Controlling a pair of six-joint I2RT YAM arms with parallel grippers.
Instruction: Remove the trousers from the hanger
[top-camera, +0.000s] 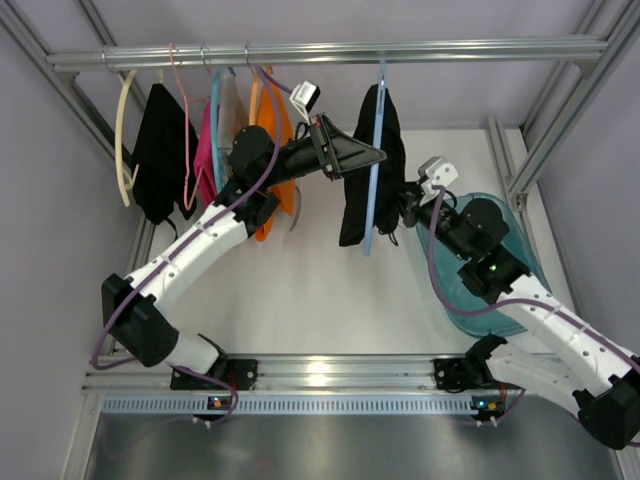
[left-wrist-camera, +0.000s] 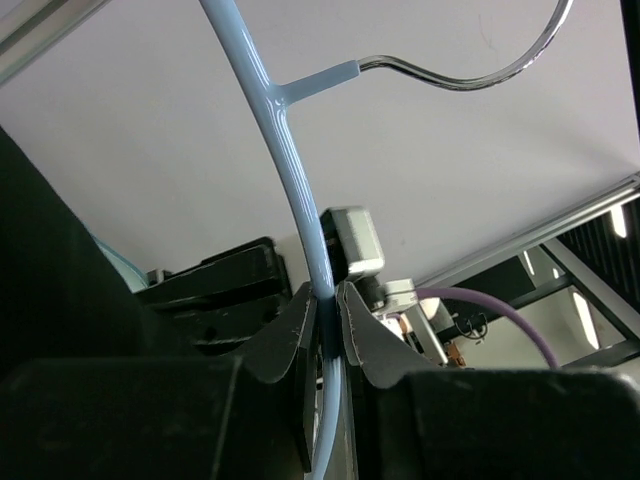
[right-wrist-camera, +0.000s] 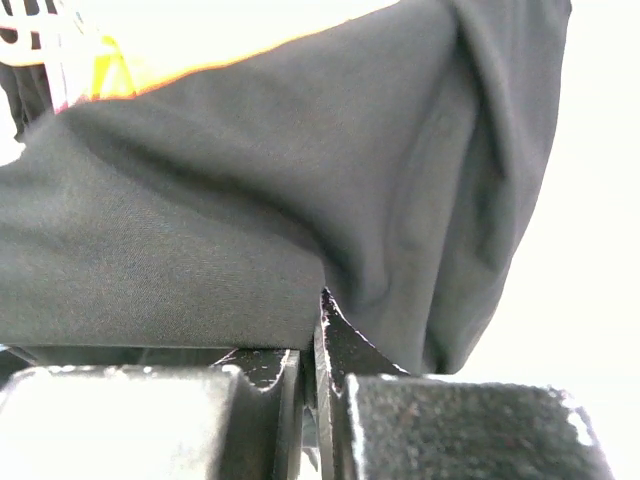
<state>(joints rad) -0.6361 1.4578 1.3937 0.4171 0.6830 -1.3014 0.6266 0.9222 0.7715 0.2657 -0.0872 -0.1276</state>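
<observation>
The black trousers (top-camera: 352, 215) hung over a light blue hanger (top-camera: 373, 190) on the rail (top-camera: 450, 48), to the right of the orange trousers (top-camera: 280, 108). The left fingers (left-wrist-camera: 290, 335) were clamped on the hanger's thin bar. The right fingers (right-wrist-camera: 355, 355) were pressed together at the lower edge of the black cloth; whether cloth was caught between them, I could not tell.

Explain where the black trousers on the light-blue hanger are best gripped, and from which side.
Pinch the loose hanging edge of the black trousers, coming from the right, opposite the left gripper clamping the light-blue hanger. The cloth only drapes over the hanger, so it should probably slide off; the right gripper pinches there.
</observation>
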